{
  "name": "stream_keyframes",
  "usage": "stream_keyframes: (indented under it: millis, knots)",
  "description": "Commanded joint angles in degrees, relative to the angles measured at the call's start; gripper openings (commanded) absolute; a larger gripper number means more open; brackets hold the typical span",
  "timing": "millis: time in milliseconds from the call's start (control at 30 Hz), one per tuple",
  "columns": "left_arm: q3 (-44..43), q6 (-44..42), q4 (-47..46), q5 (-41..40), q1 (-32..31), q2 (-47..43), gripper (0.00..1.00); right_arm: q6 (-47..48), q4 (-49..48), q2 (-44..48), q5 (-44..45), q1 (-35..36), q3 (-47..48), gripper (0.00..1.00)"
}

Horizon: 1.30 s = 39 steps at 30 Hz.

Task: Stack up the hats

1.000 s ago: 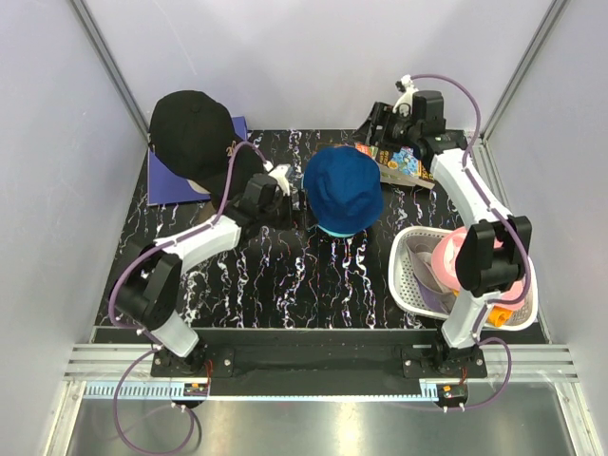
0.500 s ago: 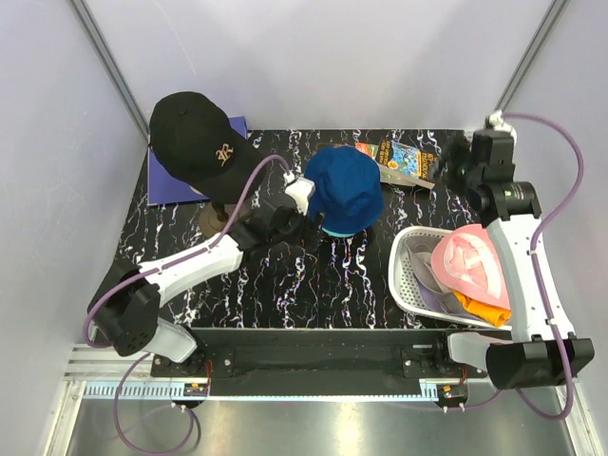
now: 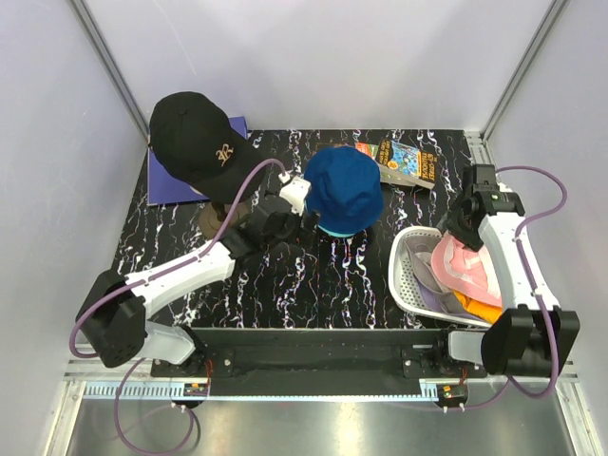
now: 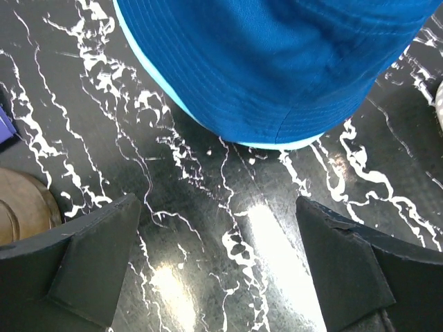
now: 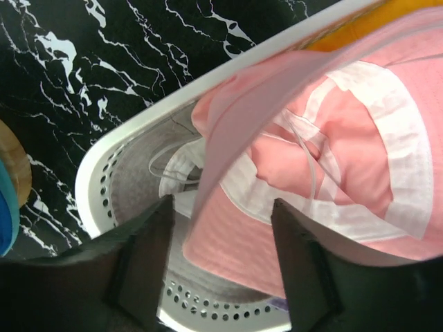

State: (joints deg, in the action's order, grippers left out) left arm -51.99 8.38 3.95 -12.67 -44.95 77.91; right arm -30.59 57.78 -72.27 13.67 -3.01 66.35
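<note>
While I watch the top cam, the L gripper point(image 3: 302, 220) is held well above the black marbled table point(image 3: 285, 285), just beside the blue bucket hat point(image 3: 344, 190) at the hat's 8 o'clock. On the L wrist cam its fingers point(image 4: 97, 256) stand wide apart w/ nothing between them but bare table. The blue hat's brim is just ahead of them at 12 o'clock, not touching, and a thin teal edge shows under that brim. The blue hat is mid-table, a bit toward 12.

The R gripper point(image 3: 463, 220) hangs over the white perforated basket point(image 3: 407, 249), which sits at approx 4 o'clock on the table. The pink hat point(image 3: 465, 264) lies on top inside it, w/ an orange hat point(image 3: 483, 306) and a lavender one point(image 3: 432, 296) partly showing under it. On the R wrist cam the fingers point(image 5: 145, 256) are apart, and the pink hat's brim edge runs up between them. I see no clamp on it, and I can't tell if either pad touches the fabric.

The black cap point(image 3: 195, 138), gold logo on it, is at 10 o'clock, overlapping a purple mat point(image 3: 176, 185) in the top view. A brown round base point(image 3: 211, 220) sits near it, at the cap's 6 o'clock. A printed packet point(image 3: 399, 161) lies flat at 1 o'clock, near the blue hat but apart from it.
</note>
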Motion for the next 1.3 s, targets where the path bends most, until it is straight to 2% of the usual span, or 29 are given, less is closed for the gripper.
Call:
stream_keyframes:
  millis: [0, 33, 67, 100, 167, 267, 300, 400, 467, 500, 600, 733, 800, 1067, 1167, 1233, 1267]
  knots:
    - [-2.6, -1.3, -1.0, -0.3, -0.1, -0.3, 0.99, 0.7, -4.9, -3.6, 0.1, 0.0, -0.5, 0.54]
    - [-4.6, -1.3, 1.0, -0.5, -0.1, 0.4, 0.99, 1.3, -4.5, -4.8, -0.8, 0.1, 1.0, 0.27]
    - [-5.0, -1.2, 1.5, -0.7, -0.1, 0.7, 0.99, 2.2, -4.0, -5.1, -0.8, 0.1, 2.1, 0.09]
    - [-5.7, -1.1, 1.9, -0.6, -0.1, 0.8, 0.99, 2.2, -3.4, -4.9, -0.4, 0.0, 4.4, 0.00]
    - [-7.1, -1.3, 2.6, 0.3, -0.1, 0.3, 0.99, 2.8, -1.8, -3.8, 0.1, 0.1, 7.6, 0.00]
    - [-8.7, -2.0, 2.9, 1.6, -0.1, -1.9, 0.99, 2.6, 0.0, -1.5, -0.6, 0.1, 18.0, 0.00]
    - [-9.4, -0.9, 3.5, 1.2, -0.1, -2.2, 0.99, 2.2, 0.0, -1.3, -0.7, 0.1, 24.5, 0.00]
    - [-13.7, 0.2, 9.0, 1.4, -0.1, -2.1, 0.99, 1.2, -1.5, -3.5, -1.5, 0.1, 36.3, 0.00]
    - [-14.5, 0.8, 11.1, 2.7, 0.0, -2.9, 0.99, -0.1, -6.8, -4.5, -4.0, 0.2, 39.0, 0.00]
    - [-14.2, 1.5, 11.2, 3.3, 0.2, -4.2, 0.99, -0.6, -13.3, -5.0, -5.3, 0.4, 39.0, 0.00]
    - [-13.1, 2.1, 9.2, 11.1, 1.8, -6.6, 0.99, -2.0, -26.4, -7.9, -8.9, 2.6, 38.1, 0.00]
    - [-12.9, 2.7, 9.0, 14.3, 2.8, -7.6, 0.99, 0.3, -34.3, -16.1, -7.6, 10.8, 47.2, 0.00]
    - [-12.1, 3.3, 8.9, 13.9, 2.9, -8.6, 0.99, 0.6, -38.5, -20.7, -7.6, 12.7, 52.1, 0.00]
    - [-9.2, 7.0, 8.3, 12.8, 4.4, -12.3, 0.99, -1.0, -43.5, -38.2, -9.8, 20.8, 72.7, 0.00]
    - [-8.9, 7.5, 8.4, 10.4, 4.8, -13.2, 0.99, -1.9, -43.6, -41.6, -11.6, 23.8, 77.6, 0.00]
    - [-8.9, 7.9, 8.4, 9.7, 5.1, -13.4, 0.99, -1.2, -43.5, -41.5, -11.7, 25.7, 77.3, 0.00]
    - [-9.0, 8.1, 8.4, 9.5, 5.3, -13.3, 0.99, -1.3, -43.5, -39.9, -11.7, 27.0, 74.0, 0.00]
